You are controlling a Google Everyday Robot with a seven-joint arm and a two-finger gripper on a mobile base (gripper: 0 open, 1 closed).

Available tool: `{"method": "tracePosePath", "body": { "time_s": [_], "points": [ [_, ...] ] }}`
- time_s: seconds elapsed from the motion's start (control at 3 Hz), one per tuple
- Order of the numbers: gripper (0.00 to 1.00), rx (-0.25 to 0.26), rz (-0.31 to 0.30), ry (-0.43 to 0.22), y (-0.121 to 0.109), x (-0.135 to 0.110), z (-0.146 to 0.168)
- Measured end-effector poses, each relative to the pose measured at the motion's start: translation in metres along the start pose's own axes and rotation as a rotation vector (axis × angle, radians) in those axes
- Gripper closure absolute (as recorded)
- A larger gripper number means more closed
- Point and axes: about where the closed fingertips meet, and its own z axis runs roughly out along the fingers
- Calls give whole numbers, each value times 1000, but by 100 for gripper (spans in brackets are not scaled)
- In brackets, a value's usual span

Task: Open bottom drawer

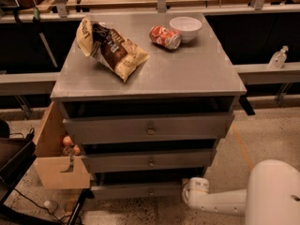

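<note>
We log the bottom drawer [126, 190], its knob [151, 191] just left of the claw [189, 191]; claw state cannot be told. We align first, then pull straight.

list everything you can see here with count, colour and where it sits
cabinet: 1, grey, centre, three drawers
top drawer: 1, grey, upper tier
middle drawer: 1, grey, middle tier
bottom drawer: 1, grey, lowest tier
chip bag: 1, yellow and brown, left of cabinet top
can: 1, red, on its side beside the bowl
bowl: 1, white, back right of cabinet top
cardboard box: 1, brown, left of cabinet, low
bottle: 1, clear, ledge at far right
arm: 1, white, lower right
gripper: 1, white, low by the bottom drawer's right end
</note>
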Motion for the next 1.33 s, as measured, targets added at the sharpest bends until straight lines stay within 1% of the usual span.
{"method": "tracePosePath", "body": {
  "time_s": [1.33],
  "points": [
    [100, 0, 0, 0, 0, 0, 0]
  ]
}}
